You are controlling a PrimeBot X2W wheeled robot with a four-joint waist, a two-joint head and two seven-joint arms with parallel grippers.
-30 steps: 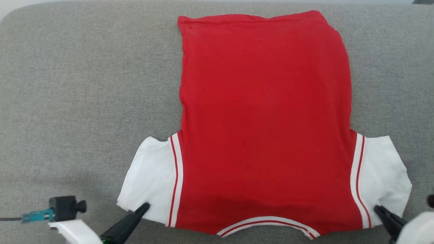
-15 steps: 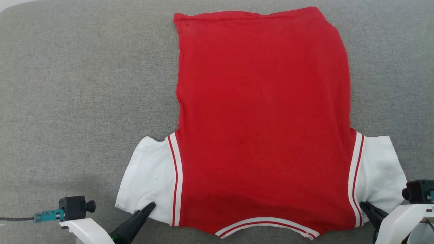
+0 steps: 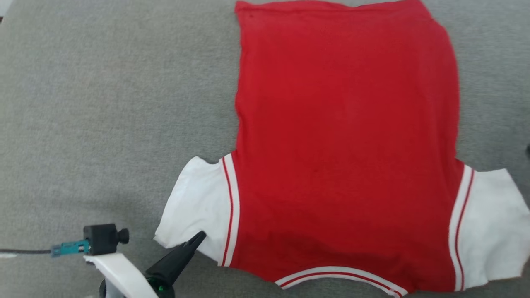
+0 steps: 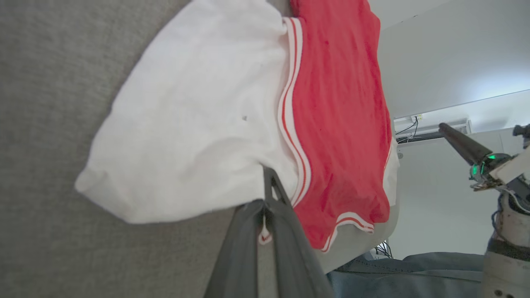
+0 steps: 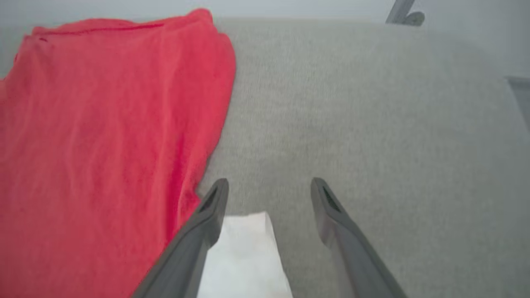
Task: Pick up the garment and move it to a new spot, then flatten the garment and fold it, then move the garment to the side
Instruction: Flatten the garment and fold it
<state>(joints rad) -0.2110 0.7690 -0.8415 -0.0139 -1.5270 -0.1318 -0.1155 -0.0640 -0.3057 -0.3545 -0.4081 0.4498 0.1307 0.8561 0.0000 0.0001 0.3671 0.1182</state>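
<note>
My right hand (image 5: pixel 269 186) had lifted off the garment (image 3: pixel 343 124), spread wide, while my left hand (image 3: pixel 200 236) still pinched it for folding.

Indoor robot test room, probably a lab rather than a home. Grey woven padded surface (image 3: pixel 103 103) with a rounded corner, plain white walls (image 4: pixel 434 54), loose cables (image 4: pixel 408 126) along a wall fitting, and blue-grey cloth (image 4: pixel 414 275) bunched below the surface edge.

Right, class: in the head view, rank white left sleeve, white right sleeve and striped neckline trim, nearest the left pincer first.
1. White left sleeve, in the left pincer.
2. Striped neckline trim, bottom middle.
3. White right sleeve, far right.
</note>
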